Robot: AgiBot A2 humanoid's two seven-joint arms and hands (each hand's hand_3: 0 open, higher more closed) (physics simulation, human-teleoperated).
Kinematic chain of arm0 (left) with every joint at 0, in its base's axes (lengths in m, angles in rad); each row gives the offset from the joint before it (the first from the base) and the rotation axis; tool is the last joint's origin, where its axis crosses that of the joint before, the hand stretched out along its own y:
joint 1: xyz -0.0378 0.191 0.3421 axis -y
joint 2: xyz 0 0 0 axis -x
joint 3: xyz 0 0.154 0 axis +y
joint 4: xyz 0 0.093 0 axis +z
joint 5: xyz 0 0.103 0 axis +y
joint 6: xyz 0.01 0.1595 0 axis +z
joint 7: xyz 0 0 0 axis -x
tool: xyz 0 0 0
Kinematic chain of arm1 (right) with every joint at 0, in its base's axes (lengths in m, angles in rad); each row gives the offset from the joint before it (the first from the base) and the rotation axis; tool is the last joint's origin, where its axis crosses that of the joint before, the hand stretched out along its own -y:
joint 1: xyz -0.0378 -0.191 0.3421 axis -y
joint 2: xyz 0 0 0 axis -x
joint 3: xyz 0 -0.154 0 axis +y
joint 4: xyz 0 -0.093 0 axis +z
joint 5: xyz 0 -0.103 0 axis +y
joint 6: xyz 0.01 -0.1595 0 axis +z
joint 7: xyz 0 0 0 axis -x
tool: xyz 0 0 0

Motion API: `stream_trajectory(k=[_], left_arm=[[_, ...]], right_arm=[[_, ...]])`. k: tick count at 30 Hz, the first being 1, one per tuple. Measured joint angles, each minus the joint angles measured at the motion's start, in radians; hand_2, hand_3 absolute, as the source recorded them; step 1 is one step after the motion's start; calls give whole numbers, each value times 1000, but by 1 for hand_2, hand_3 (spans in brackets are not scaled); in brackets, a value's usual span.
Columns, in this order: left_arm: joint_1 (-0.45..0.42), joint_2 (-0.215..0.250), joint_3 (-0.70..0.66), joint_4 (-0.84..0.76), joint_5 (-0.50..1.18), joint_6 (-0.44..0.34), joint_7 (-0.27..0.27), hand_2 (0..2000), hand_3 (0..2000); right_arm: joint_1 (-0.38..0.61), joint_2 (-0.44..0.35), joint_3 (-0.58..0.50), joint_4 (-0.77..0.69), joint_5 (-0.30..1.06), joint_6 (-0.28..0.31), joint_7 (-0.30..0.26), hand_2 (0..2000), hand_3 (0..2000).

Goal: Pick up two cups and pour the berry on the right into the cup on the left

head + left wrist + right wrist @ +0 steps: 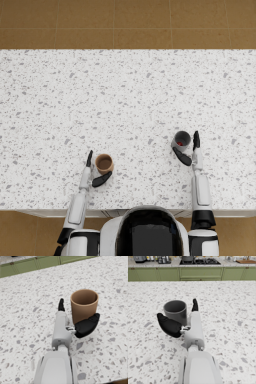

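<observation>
A brown cup (104, 163) stands upright on the speckled white counter (125, 95) at the front left; in the left wrist view the brown cup (84, 304) looks empty. My left hand (93, 172) (65, 321) flanks it, fingers straight along one side and thumb curved before its base, not closed. At the front right stands a grey cup (182, 139) (175, 312) with a red berry (180, 143) inside. My right hand (192, 152) (191, 323) brackets that cup the same way, fingers extended, thumb low in front of it.
The counter's front edge (125, 210) runs just behind both wrists, with brown floor beyond the far edge. Green cabinets (200, 273) and a stove line the background in the right wrist view.
</observation>
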Motion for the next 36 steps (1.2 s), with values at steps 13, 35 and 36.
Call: stream_trajectory(k=[13, 35, 36], left_arm=[[62, 52, 61, 33, 0, 14, 4, 0, 0], [179, 160, 165, -141, 158, -25, 4, 2000, 1280], [186, 168, 174, -143, 190, -25, 4, 2000, 1280]], right_arm=[[78, -43, 38, -135, 0, 0, 0, 0, 0], [26, -73, 109, 349, 158, 78, 6, 2000, 1280], [27, -75, 111, 369, 189, 79, 6, 2000, 1280]])
